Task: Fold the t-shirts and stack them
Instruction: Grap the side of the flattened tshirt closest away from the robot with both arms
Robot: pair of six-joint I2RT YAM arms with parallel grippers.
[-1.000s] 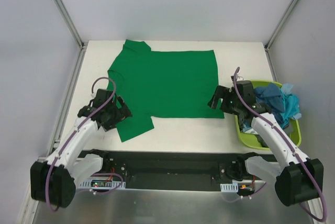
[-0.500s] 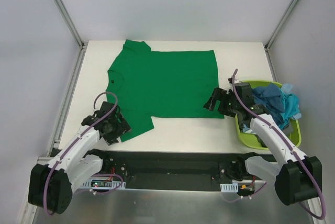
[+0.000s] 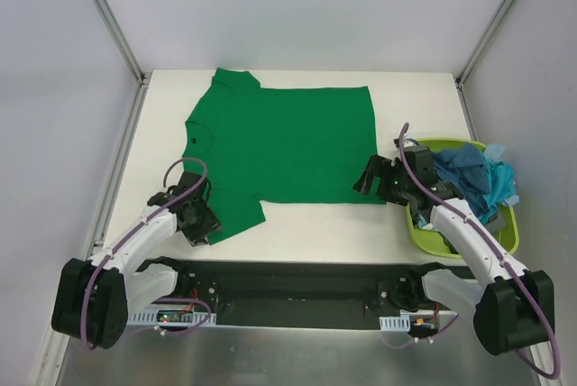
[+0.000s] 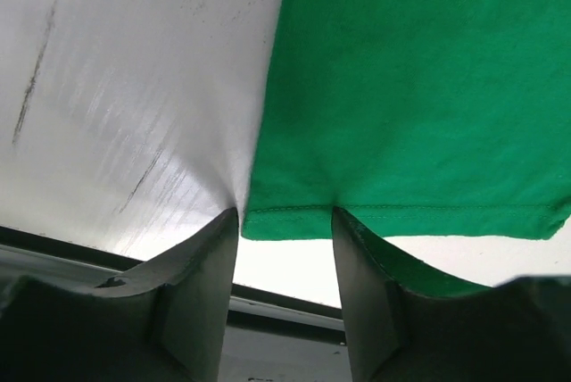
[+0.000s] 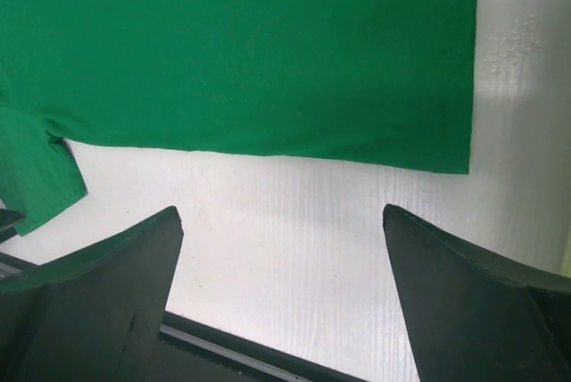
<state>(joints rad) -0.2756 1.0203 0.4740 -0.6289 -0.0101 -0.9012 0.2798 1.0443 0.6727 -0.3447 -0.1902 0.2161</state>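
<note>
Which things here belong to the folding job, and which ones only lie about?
For the job: green t-shirt, spread flat; blue and turquoise t-shirts, in a heap.
Just there: lime-green basket holding that heap; white table.

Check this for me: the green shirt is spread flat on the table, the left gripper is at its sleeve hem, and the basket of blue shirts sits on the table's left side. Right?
Not quite: the basket of blue shirts sits on the right side of the table, as the top external view shows. The green shirt and left gripper are as you said.
</note>
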